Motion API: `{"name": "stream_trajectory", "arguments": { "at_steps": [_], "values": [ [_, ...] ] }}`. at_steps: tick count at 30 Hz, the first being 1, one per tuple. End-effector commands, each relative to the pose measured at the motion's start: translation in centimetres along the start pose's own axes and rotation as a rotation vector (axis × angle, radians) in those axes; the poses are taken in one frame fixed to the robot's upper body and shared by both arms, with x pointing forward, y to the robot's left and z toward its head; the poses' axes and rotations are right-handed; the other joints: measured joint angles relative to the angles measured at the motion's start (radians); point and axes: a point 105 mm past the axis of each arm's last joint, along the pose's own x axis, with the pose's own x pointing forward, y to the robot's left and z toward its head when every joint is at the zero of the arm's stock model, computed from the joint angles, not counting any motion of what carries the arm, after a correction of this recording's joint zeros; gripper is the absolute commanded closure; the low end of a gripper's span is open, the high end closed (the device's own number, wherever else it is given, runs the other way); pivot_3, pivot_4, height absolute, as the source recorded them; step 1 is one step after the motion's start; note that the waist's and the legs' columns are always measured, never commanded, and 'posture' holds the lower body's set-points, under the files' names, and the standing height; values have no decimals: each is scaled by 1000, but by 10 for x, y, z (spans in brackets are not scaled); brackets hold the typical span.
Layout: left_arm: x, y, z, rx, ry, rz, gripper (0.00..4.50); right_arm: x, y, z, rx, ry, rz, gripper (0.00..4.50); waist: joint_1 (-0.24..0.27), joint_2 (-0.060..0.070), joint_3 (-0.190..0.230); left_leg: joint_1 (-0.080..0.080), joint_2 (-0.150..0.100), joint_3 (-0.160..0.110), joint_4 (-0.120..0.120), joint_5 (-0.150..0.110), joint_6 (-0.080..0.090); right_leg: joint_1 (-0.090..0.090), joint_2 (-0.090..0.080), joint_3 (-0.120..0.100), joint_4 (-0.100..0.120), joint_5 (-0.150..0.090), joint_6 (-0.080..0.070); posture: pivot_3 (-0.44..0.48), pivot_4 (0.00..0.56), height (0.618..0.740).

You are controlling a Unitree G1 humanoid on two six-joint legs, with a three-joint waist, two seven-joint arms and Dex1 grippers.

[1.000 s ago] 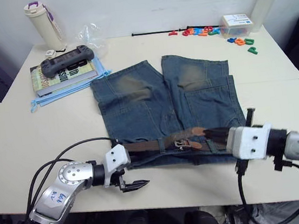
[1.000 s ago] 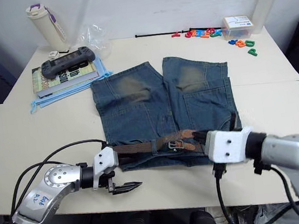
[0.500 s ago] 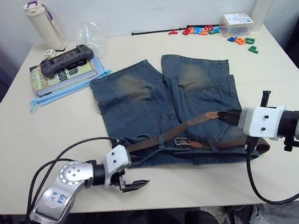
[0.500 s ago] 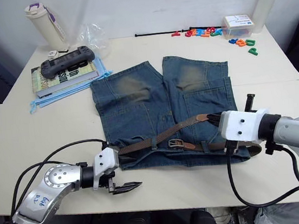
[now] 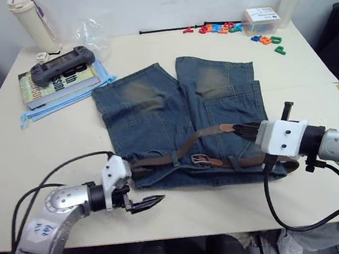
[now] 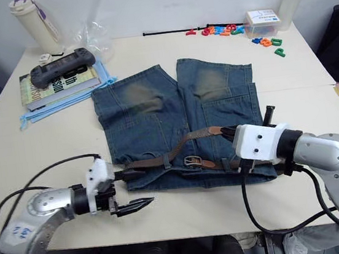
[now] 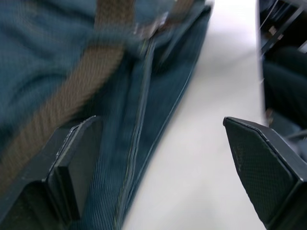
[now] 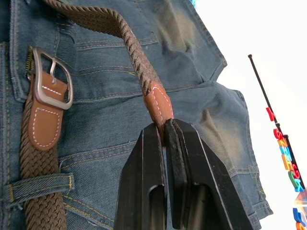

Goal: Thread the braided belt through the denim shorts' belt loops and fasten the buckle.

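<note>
- Denim shorts (image 5: 181, 122) lie flat mid-table, waistband toward robot, legs pointing away.
- Braided belt (image 5: 161, 161) already runs along the waistband, passing under at least a couple of belt loops (image 5: 175, 158); can't tell if every loop is used, esp. on the side under the R gripper.
- Buckle (image 8: 52, 78) sits on the waistband near the fly, prong bar empty, nothing fed through it yet.
- R gripper (image 8: 164, 132) pinched tight on the belt's tan leather tip; free end lifted off the denim, arcing up from the waistband toward the R side, beside the buckle but apart from it.
- L gripper (image 5: 143, 201) wide open, holding nothing; one finger (image 7: 79, 148) rests over the waistband edge by the belt's L end, the other out over bare table (image 7: 201, 163).
- Progress, my read: threading mostly done, fastening not begun. Left: bring tip back to the buckle, push it through the frame, seat the prong in the braid.
- Risk: belt could slide in the loops when the tip's pulled; L gripper looks placed to pin the waistband.
</note>
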Motion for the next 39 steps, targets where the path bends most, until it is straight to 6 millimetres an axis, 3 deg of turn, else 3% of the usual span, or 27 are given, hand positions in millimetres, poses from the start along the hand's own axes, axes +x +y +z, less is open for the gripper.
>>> {"name": "stream_trajectory", "arguments": {
  "at_steps": [1, 4, 7, 10, 16, 25, 30, 36, 39],
  "values": [
    [-6, -18, 12, -26, -36, -54, 58, -1, -4, 10, -39, -29, -24, 4499, 0, 0, 1, 0, 0, 0, 0, 0, 0, 0, 0, -1, 0, 0, 0, 0, 150, 706],
    [-8, -16, 22, -44, -87, -20, 58, 2, -4, 14, -47, -49, -19, 4499, 0, -1, 4, 1, 0, 0, 1, 2, 0, 0, 1, -2, 3, 0, 0, 0, 150, 706],
    [-1, 1, 35, -17, -134, 92, 58, 9, -2, 22, -66, -74, -6, 4499, 3, -2, 6, 3, 0, 0, 1, 3, -2, 0, 0, 0, 7, 0, 0, 0, 150, 706],
    [16, 23, 36, 83, -103, 253, 58, 19, 1, 31, -95, -95, 9, 4499, 3, -4, 6, 3, 0, -1, 2, 3, -5, 0, 0, 3, 9, 1, -1, 0, 150, 706],
    [51, 33, 39, 365, -49, 386, 58, 37, 5, 45, -116, -117, 17, 4499, 1, -6, 8, 3, 1, 4, 1, 5, -2, -4, 4, 1, 10, 1, -1, 0, 150, 706],
    [70, 52, 44, 444, -39, 499, 58, 45, 8, 52, -128, -119, 20, 4499, 1, -8, 8, 2, 2, 4, 3, 6, -2, -4, 6, 1, 12, 1, -1, 0, 150, 706],
    [75, 46, 47, 443, -65, 479, 1764, 45, 8, 53, -128, -119, 20, 4500, 0, -8, 8, 3, 2, 4, 4, 6, -2, -4, 6, 1, 13, 1, -1, 0, 150, 706],
    [75, 43, 54, 493, -79, 486, 4441, 45, 7, 51, -130, -113, 10, 4500, 0, -8, 8, 2, 3, 4, 7, 6, -1, -4, 6, 1, 16, 1, -1, 0, 150, 706],
    [72, 45, 54, 490, -80, 499, 4441, 46, 5, 50, -122, -112, -4, 4500, 0, -8, 8, 2, 3, 4, 8, 6, -1, -4, 6, 1, 16, 1, -1, 0, 150, 706]
  ]
}}
